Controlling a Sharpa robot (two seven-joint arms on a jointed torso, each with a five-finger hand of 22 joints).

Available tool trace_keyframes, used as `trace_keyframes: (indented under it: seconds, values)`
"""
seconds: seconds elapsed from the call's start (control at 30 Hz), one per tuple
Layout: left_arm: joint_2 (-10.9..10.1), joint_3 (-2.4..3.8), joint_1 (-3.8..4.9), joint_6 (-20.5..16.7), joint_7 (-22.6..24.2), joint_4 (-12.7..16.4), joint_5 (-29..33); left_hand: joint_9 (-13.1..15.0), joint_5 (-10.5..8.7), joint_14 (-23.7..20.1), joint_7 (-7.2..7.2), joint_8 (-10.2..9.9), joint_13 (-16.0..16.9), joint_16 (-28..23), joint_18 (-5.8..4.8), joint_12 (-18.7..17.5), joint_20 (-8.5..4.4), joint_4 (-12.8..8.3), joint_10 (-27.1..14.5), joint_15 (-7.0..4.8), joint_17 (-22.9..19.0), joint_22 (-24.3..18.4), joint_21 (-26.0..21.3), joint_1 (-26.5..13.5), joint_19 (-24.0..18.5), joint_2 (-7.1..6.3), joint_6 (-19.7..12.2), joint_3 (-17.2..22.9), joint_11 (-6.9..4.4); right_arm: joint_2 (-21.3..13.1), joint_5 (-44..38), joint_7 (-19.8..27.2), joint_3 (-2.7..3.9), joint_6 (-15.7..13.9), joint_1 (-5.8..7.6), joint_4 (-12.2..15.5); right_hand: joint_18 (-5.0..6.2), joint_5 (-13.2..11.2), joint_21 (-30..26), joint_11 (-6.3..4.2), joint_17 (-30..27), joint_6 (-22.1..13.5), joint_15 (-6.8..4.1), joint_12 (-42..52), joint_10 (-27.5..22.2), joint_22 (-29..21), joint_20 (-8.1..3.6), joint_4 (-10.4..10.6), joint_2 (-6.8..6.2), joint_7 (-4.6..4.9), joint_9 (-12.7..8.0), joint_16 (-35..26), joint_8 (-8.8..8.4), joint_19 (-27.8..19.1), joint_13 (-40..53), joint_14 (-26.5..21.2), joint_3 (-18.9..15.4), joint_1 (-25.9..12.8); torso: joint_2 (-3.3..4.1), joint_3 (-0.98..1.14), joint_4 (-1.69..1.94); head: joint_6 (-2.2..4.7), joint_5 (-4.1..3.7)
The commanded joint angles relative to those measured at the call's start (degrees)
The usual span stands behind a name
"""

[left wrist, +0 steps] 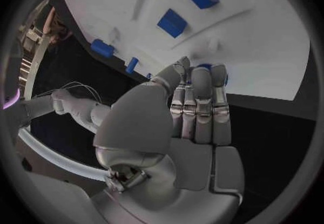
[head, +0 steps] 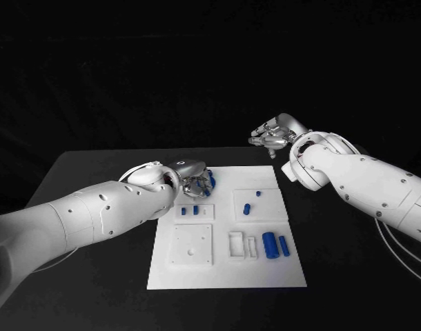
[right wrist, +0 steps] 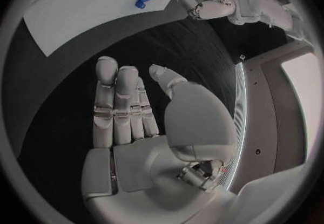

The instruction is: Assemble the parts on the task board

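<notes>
At the task board [head: 270,272]'s far corner, your left hand [head: 194,177] pinches a blue part [head: 210,181]; right hand [head: 273,135] hangs empty, fingers [right wrist: 116,94] apart; most parts lie loose.

Matt white task board [head: 226,265], glossy blue parts [head: 269,242]

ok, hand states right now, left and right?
Left hand: holding a blue part at the task board's far edge.
Right hand: open, empty, off the board.

Left white arm reaches forward, its silver robot hand [head: 192,178] low with fingertips [left wrist: 202,75] pinched together; right white arm raised, its robot hand [head: 273,133] empty, fingers [right wrist: 118,100] straight.
</notes>
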Motion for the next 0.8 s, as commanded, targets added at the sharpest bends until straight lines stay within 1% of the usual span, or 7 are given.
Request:
trace_keyframes:
  seconds: [0.03,0.17,0.33,0.4,0.53,0.6,0.8]
  values:
    - [-1.1,0.59,0.01,-0.8,0.5,1.7,3.0,0.0,-0.39,0.3,-0.01,0.1,-0.1,-0.2,0.55,-0.1,-0.01,-0.2,-0.5,0.09,0.1,1.3,0.3,0.0,-0.5,0.08,-0.2,0.0,0.0,-0.1,0.0,0.5,0.01,0.1,0.02,0.0,0.62,0.0,-0.3,0.09,0.0,-0.3,0.15,-0.3,0.5,0.1,0.25,0.1,0.05,0.22,0.0,0.3,-0.21,1.8,0.0,-0.3,-0.1,-0.6,-0.14,-0.07,0.26,-0.07,-0.04]
    - [-3.1,1.2,0.13,0.7,0.0,4.0,4.3,0.0,-0.69,0.3,0.04,0.1,-0.1,-0.3,0.51,-0.1,0.06,-0.1,-0.7,0.14,0.1,1.2,0.3,-0.2,-0.6,0.1,-0.4,-0.3,0.04,-0.3,0.0,0.5,0.01,0.2,0.02,0.0,0.62,0.0,-0.3,0.09,0.0,-0.3,0.15,-0.3,0.5,0.1,0.25,0.1,0.05,0.22,0.0,0.3,-0.21,1.8,0.0,-0.3,-0.1,-0.6,-0.3,-0.09,0.43,-0.17,-0.02]
    - [-5.3,1.45,0.38,2.6,-1.0,6.1,5.2,0.0,-0.92,0.2,0.07,0.1,-0.1,-0.5,0.36,-0.2,0.14,0.2,-1.0,0.2,0.0,1.1,0.0,-0.2,-0.7,0.12,-0.5,-1.1,0.08,-0.5,0.0,0.4,0.01,0.2,0.02,0.0,0.62,0.0,-0.3,0.09,0.0,-0.3,0.15,-0.3,0.5,0.1,0.25,0.1,0.05,0.22,0.0,0.3,-0.21,1.8,0.0,-0.3,-0.1,-0.6,-0.48,-0.19,0.66,-0.4,-0.08]
    - [-6.2,1.5,0.45,3.7,-1.6,6.6,5.3,0.0,-0.94,0.2,0.09,0.1,-0.1,-0.6,0.34,-0.2,0.16,0.3,-1.1,0.22,0.0,1.1,-0.1,-0.2,-0.8,0.15,-0.6,-1.2,0.1,-0.6,0.0,0.4,0.0,0.2,0.01,0.0,0.62,0.0,-0.3,0.09,0.0,-0.3,0.15,-0.3,0.5,0.1,0.25,0.1,0.05,0.22,0.0,0.3,-0.21,1.8,0.0,-0.3,-0.1,-0.6,-0.4,-0.21,0.6,-0.42,-0.06]
    - [-7.1,1.53,0.49,5.7,-2.4,7.0,5.3,0.0,-1.38,0.1,0.11,0.1,-0.1,-0.8,0.29,-0.2,0.19,0.3,-1.2,0.24,0.0,1.1,-0.3,0.1,-0.8,0.1,-0.7,-1.5,0.14,-0.7,0.0,0.4,0.0,0.3,0.01,-0.1,0.61,0.1,-0.4,0.09,-0.1,-0.3,0.16,-0.3,0.5,0.2,0.25,0.3,0.02,0.22,0.0,0.4,-0.21,1.8,0.0,-0.3,-0.2,-0.5,-0.33,-0.27,0.56,-0.44,0.09]
    - [-7.3,1.53,0.5,6.2,-2.6,7.0,5.2,0.0,-1.93,-0.1,0.13,0.1,-0.1,-0.8,0.23,-0.2,0.23,0.3,-1.4,0.29,0.0,1.2,-0.4,0.2,-0.9,0.02,-0.8,-1.7,0.19,-0.7,0.0,0.4,0.0,0.3,0.01,-0.1,0.61,0.1,-0.4,0.09,-0.1,-0.3,0.16,-0.3,0.5,0.2,0.25,0.3,0.02,0.22,0.0,0.4,-0.21,1.8,0.0,-0.3,-0.2,-0.5,-0.3,-0.24,0.51,-0.43,0.19]
    - [-7.4,1.53,0.52,6.6,-3.0,6.2,4.5,0.0,-1.87,-0.1,0.17,0.1,-0.1,-0.8,0.24,-0.2,0.23,0.2,-1.5,0.32,0.0,1.2,-0.4,0.4,-0.9,-0.01,-1.0,-1.7,0.24,-0.6,0.0,0.5,0.0,0.3,0.01,-0.1,0.61,0.1,-0.4,0.09,-0.1,-0.3,0.16,-0.3,0.5,0.2,0.25,0.3,0.02,0.22,0.0,0.4,-0.21,1.8,0.0,-0.3,-0.2,-0.5,-0.25,-0.14,0.44,-0.53,0.33]
